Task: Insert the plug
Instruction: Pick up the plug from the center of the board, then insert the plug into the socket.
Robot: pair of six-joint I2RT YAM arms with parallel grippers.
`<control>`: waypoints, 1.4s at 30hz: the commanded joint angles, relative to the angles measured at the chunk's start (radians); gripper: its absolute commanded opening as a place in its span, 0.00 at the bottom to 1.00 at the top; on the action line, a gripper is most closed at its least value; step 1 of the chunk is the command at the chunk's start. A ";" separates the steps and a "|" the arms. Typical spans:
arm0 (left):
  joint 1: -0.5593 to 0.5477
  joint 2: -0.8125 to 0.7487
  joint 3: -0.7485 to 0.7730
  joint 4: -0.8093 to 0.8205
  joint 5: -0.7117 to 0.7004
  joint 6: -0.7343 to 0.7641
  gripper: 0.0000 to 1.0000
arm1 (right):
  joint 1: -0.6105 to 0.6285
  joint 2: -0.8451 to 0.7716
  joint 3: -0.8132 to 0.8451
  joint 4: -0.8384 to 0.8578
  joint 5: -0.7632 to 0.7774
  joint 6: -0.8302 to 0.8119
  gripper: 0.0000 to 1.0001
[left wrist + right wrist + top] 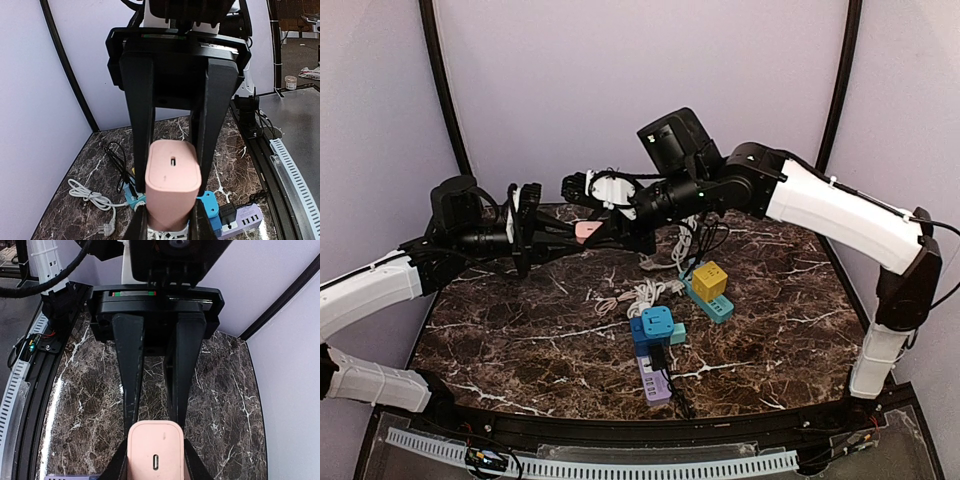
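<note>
Dark marble tabletop (pixel 520 340) under right gripper (pixel 592 228). White cable coil (pixel 642 293) below gripper, slightly to its right. Yellow cube (pixel 710 280) farther right. Blue cube (pixel 657 322) beyond coil, toward near edge.

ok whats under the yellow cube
A teal power strip; the yellow cube sits on top of it. Any prongs or socket between them are covered by the cube.

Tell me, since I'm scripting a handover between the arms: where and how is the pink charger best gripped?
Grip the pink charger on its two flat, parallel side walls, coming in end-on from the end that the left gripper leaves free. Those walls give full contact; the rounded corners would likely slip. Keep the port uncovered. The right gripper flanks it so.
</note>
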 commanded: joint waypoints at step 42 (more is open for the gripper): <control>-0.173 0.461 -0.322 0.541 -0.279 -0.276 0.82 | -0.431 -0.471 -1.185 0.810 0.225 0.560 0.00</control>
